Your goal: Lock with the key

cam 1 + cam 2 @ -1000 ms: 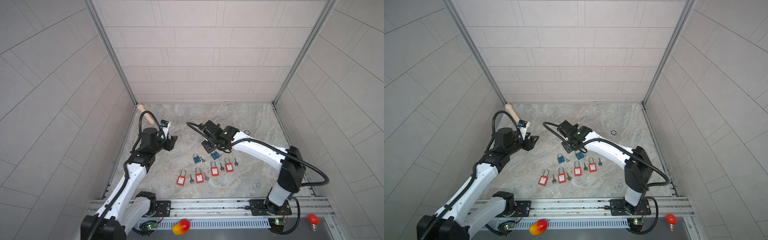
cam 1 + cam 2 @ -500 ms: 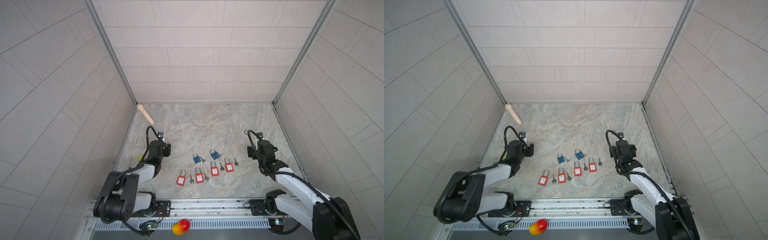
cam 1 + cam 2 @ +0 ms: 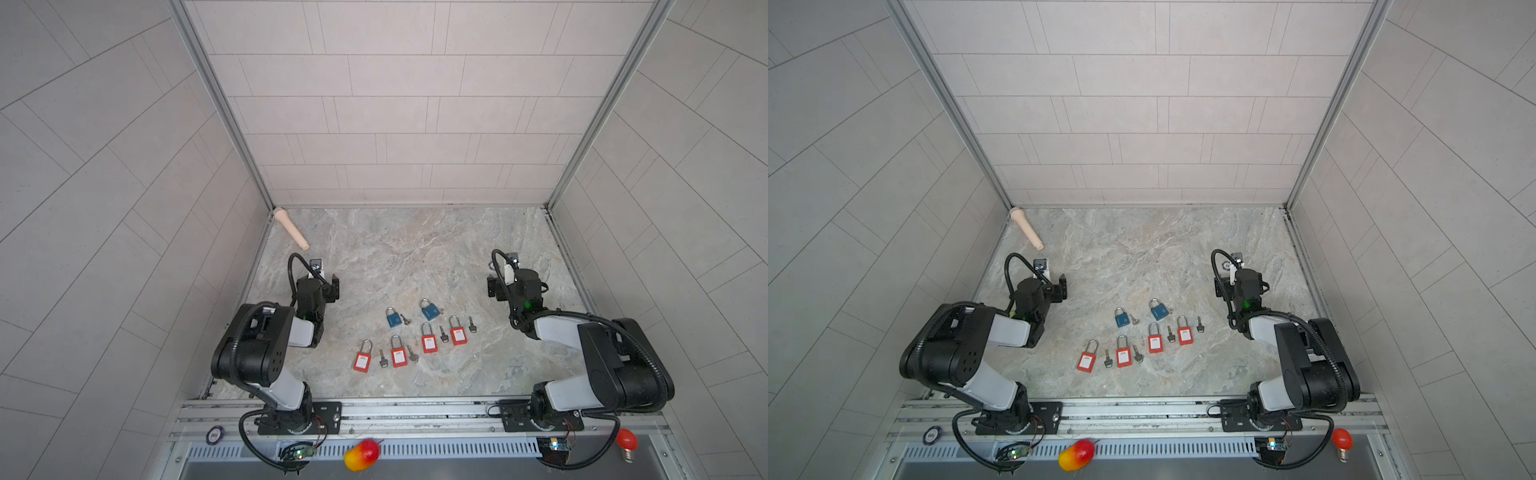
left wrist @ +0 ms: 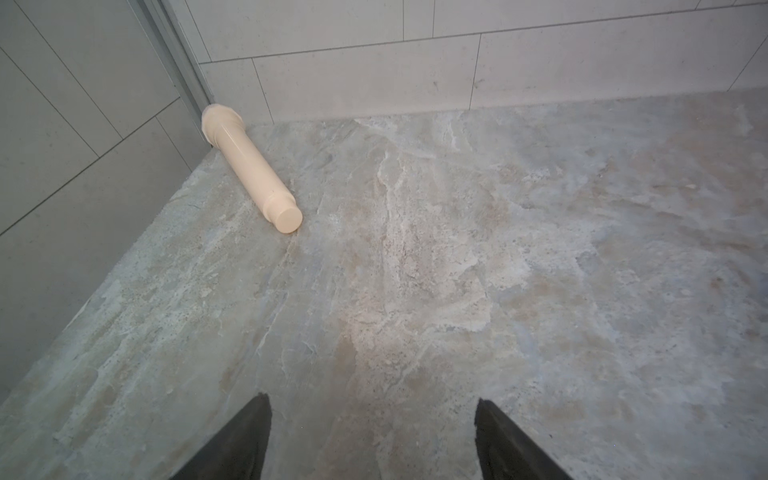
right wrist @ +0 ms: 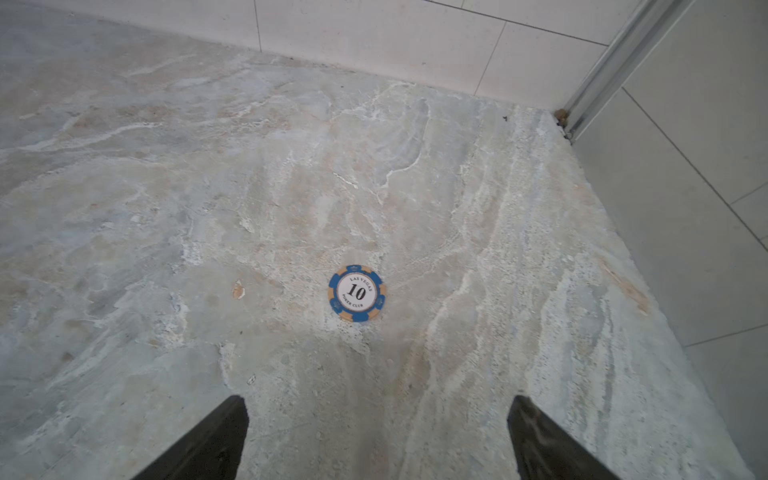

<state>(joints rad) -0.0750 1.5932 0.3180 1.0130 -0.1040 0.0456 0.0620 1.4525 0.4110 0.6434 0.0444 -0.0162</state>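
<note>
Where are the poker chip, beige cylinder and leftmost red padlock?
poker chip (image 5: 357, 293): right wrist view, white centre.
beige cylinder (image 4: 248, 166): left wrist view, mid-shaft.
leftmost red padlock (image 3: 362, 361): a top view, red body.

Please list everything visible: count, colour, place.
long-shackle padlocks: 4, red, front middle row
short-shackle padlocks: 2, blue, behind them
keys: 6, dark or silvery, beside each padlock
cylinder: 1, beige, back left corner
poker chip: 1, blue-tan, right side
disc: 1, dark, front frame left
toy fruit: 1, yellow-red, frame middle
bulb: 1, red, frame right
table: 1, grey marbled, cell floor
left gripper: 1, black, left, open
right gripper: 1, black, right, open
</note>
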